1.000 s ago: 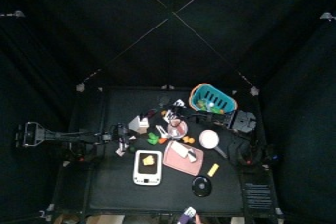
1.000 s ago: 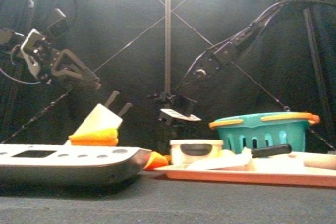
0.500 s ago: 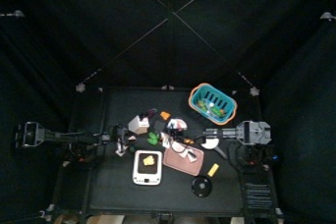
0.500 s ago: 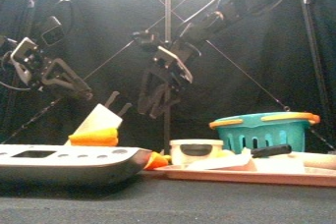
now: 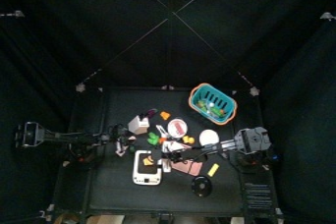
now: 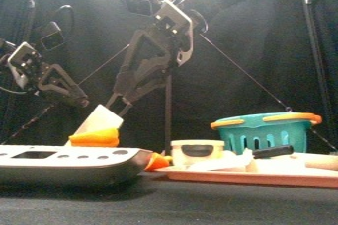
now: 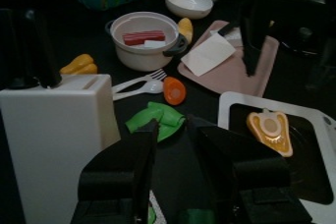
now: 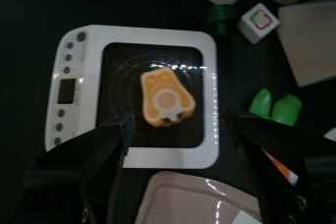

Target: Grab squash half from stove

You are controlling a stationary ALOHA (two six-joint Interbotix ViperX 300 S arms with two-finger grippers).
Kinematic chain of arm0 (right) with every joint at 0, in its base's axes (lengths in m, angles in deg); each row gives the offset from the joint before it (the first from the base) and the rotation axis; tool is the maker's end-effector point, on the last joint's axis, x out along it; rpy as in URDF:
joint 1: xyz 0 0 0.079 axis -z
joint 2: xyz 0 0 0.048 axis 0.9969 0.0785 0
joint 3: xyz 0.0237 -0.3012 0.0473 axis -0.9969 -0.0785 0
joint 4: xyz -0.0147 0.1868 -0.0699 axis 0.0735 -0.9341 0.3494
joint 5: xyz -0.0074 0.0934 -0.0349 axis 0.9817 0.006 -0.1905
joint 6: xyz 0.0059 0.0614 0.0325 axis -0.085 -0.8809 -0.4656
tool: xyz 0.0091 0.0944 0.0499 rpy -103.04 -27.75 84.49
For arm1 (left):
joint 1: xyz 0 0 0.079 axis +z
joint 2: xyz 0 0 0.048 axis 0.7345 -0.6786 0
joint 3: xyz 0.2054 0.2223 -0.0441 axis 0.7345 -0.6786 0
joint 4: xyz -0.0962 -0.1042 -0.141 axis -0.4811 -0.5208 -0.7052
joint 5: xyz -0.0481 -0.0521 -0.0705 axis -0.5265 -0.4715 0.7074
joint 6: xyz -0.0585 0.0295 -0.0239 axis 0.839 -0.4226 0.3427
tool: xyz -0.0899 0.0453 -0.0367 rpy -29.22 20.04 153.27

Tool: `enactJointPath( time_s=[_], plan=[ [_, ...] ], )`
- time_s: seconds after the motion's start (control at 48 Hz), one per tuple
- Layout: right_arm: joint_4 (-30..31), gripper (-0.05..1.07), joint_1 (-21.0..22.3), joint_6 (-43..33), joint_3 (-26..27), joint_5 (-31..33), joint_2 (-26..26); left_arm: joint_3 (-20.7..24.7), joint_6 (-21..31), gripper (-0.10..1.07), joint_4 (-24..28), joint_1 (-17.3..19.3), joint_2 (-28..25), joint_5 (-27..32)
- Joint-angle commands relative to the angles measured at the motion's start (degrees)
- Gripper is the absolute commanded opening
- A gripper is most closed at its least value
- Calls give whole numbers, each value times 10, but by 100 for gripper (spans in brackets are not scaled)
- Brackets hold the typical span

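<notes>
Pale yellow, the squash half (image 8: 163,97) lies flat in the middle of the white stove (image 8: 82,98), untouched. The right gripper (image 8: 178,147) hangs above it with jaws spread wide, so the approach is in hand; next it must drop straight down and pinch the piece. The left gripper (image 7: 175,174) rests nearby, jaws apart and empty.

Pale-yellow squash half (image 8: 165,98), white stove (image 8: 82,81)

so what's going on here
The right arm has swung across and hangs over the stove, its open gripper pointing down at the squash half lying on the dark cooktop. Nothing is gripped yet. The left gripper waits nearby, empty, beside the toy food.
</notes>
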Motion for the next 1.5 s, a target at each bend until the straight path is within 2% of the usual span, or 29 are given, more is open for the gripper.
enactJointPath(
  time_s=[0.0, 0.271, 0.542, 1.375, 1.479],
  plan=[
    [1, 101, -2, 0, 24, -10, -3, 8, -1, 72, -2, 1, 0, -2],
    [4, 101, 2, 3, 55, -13, 43, 8, -1, 72, -2, 2, 1, -2],
    [2, 101, 3, 2, 68, -11, 67, 7, -1, 72, -2, 3, 0, -2],
    [-1, 100, 4, 0, 69, -10, 87, 7, 0, 72, -2, 4, 1, -2],
    [-1, 98, 4, 1, 69, -10, 88, 7, 0, 72, -2, 4, 0, -2]
  ],
)
